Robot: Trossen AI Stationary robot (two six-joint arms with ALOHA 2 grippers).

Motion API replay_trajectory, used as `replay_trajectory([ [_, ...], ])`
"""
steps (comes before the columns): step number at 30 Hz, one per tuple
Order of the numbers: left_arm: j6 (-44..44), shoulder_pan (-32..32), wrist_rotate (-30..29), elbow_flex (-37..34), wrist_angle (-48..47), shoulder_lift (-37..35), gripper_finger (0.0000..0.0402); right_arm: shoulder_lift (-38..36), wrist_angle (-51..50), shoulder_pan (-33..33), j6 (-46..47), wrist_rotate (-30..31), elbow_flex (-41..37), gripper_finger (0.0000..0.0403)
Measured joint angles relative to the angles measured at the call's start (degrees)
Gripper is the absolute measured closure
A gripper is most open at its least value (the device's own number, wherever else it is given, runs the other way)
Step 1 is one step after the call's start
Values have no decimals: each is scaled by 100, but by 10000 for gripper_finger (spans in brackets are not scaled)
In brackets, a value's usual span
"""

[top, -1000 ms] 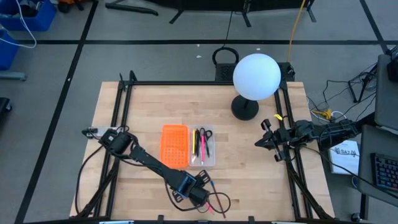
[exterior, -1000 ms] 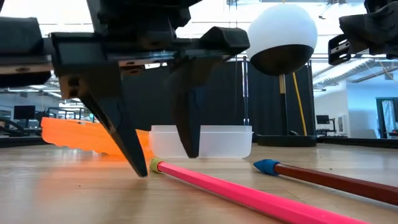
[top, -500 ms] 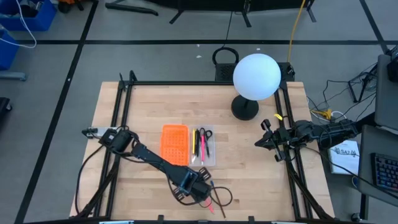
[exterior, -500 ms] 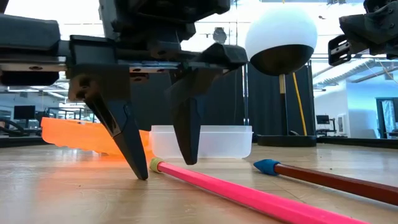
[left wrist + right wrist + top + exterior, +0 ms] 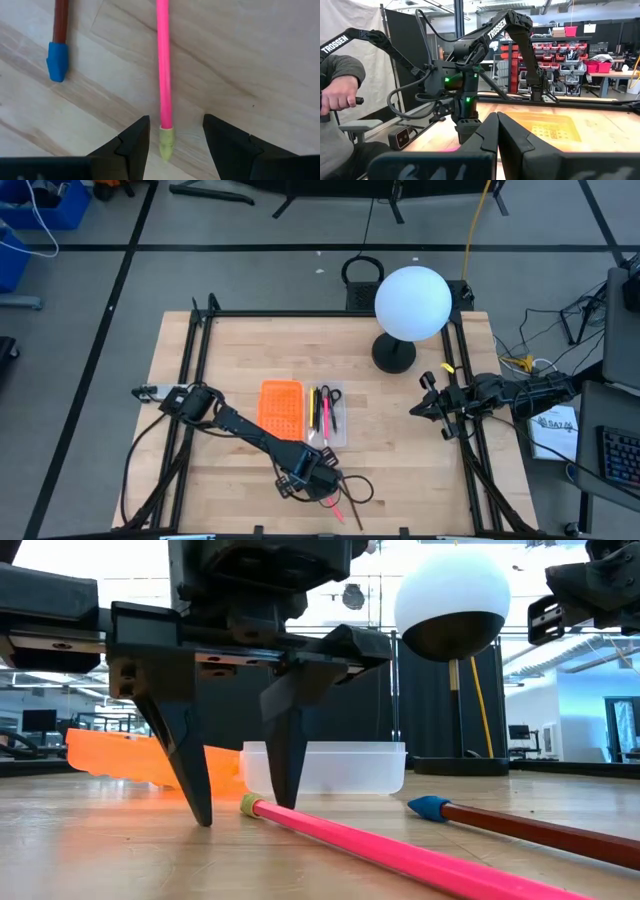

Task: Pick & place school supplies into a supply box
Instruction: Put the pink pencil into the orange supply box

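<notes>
Low view: left end effector (image 5: 240, 815) spread open, tips on surface (image 5: 100, 850), straddling pink pencil (image 5: 400, 852) end, gripping nothing, just in front of supply box (image 5: 325, 768). Right end effector (image 5: 420, 408) closed, empty.

Place: we take this for a robotics lab or workshop.
Bench (image 5: 400, 430): a pale wooden top in a black metal frame, standing on a grey floor (image 5: 250, 275) marked with dark lines.
Storage: we see shelving with rows of red parts bins (image 5: 560, 52) on the far wall.
Building: exposed ceiling ducts and strip lights (image 5: 560, 650) over a wide open hall.
Equipment: cables (image 5: 540, 330) trail on the floor at the right; a keyboard (image 5: 620, 460) sits at the right edge.
Person: a sleeve and hand (image 5: 337, 97) grip a handle of a second arm rig marked Trossen (image 5: 335, 44).
</notes>
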Motion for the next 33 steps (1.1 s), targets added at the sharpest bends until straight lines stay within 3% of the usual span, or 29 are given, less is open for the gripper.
replay_trajectory([
  [6,266,-2,-11,-7,69,0,228,0,-2,-1,-41,0,0,403],
  [20,123,-45,-11,-9,123,7,384,0,-2,0,-44,0,0,403],
  [24,27,-74,-134,-9,146,7,381,0,-2,0,-44,0,0,403],
  [28,45,-168,-737,93,95,24,371,0,-2,0,-44,0,0,403],
  [33,13,-217,-1644,540,-207,44,389,0,-6,-1,-44,0,0,403],
])
